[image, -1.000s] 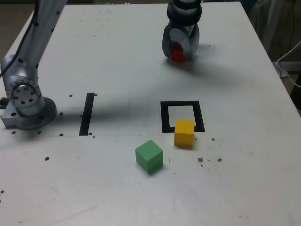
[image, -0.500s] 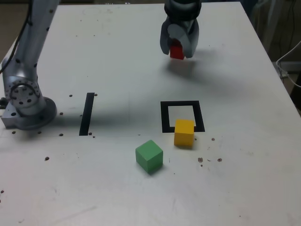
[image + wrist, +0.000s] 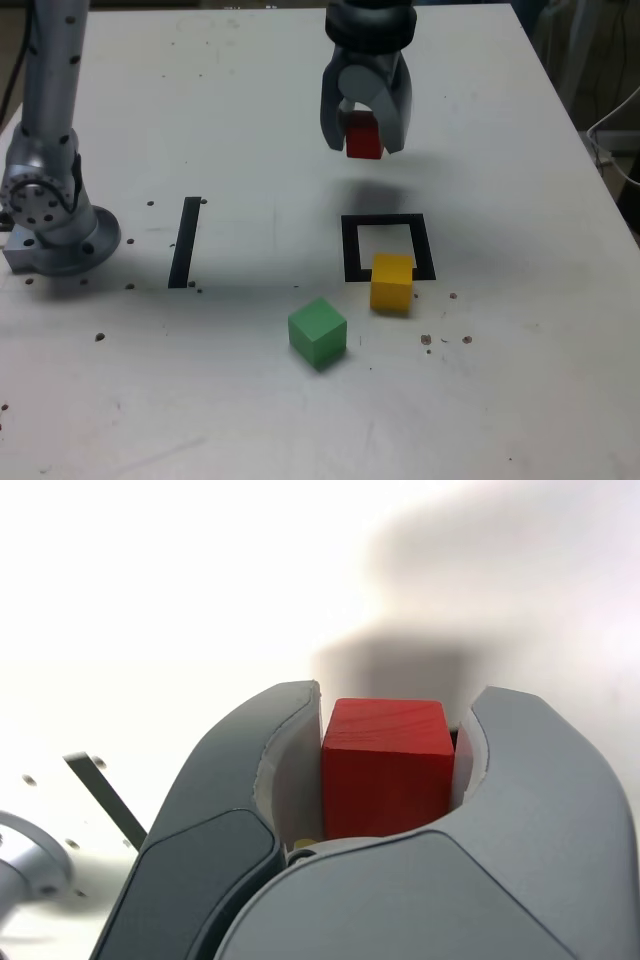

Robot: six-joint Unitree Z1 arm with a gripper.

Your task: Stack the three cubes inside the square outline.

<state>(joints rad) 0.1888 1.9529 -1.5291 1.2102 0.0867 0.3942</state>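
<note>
Lifted nearer: one red cube (image 3: 364,137) (jaws clamped); two cubes tabled.

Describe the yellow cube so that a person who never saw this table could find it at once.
Find the square outline of black tape on the white table. The yellow cube sits on the outline's near edge, at about its middle in the exterior view. The green cube lies apart, off the tape.

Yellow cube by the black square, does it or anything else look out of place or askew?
Yes. The yellow cube sits astride the near edge of the square outline, not within the white centre. The green cube lies outside it, turned at an angle. The red cube is held off the table in the gripper.
</note>
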